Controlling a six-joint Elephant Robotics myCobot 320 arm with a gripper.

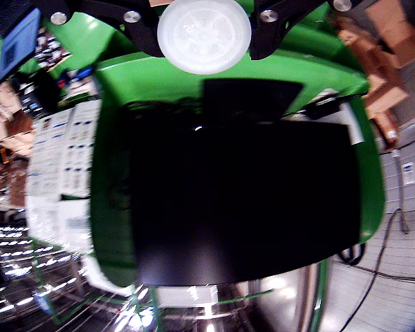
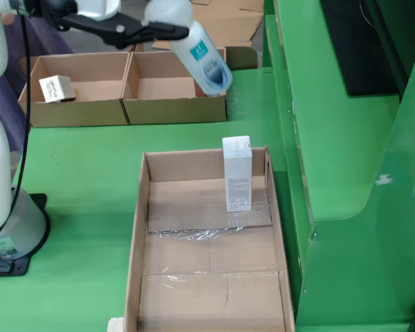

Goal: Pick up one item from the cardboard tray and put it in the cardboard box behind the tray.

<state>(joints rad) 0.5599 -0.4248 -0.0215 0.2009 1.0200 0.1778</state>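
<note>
In the still view my gripper (image 2: 174, 30) is shut on a white bottle with a blue label (image 2: 202, 57). It holds the bottle tilted in the air over the right-hand cardboard box (image 2: 174, 109) behind the tray. The long cardboard tray (image 2: 140, 214) lies in front, and a tall white carton (image 2: 237, 173) stands at its far end. In the wrist view the bottle's round white end (image 1: 204, 34) sits between my black fingers (image 1: 128, 24), in front of a dark screen.
A second cardboard box (image 2: 76, 114) to the left holds a small white carton (image 2: 57, 88). A green raised ledge (image 2: 332, 138) with a black monitor (image 2: 353, 41) runs along the right. My arm's base (image 2: 14, 221) stands at the left. Flat cardboard (image 2: 228, 21) lies behind.
</note>
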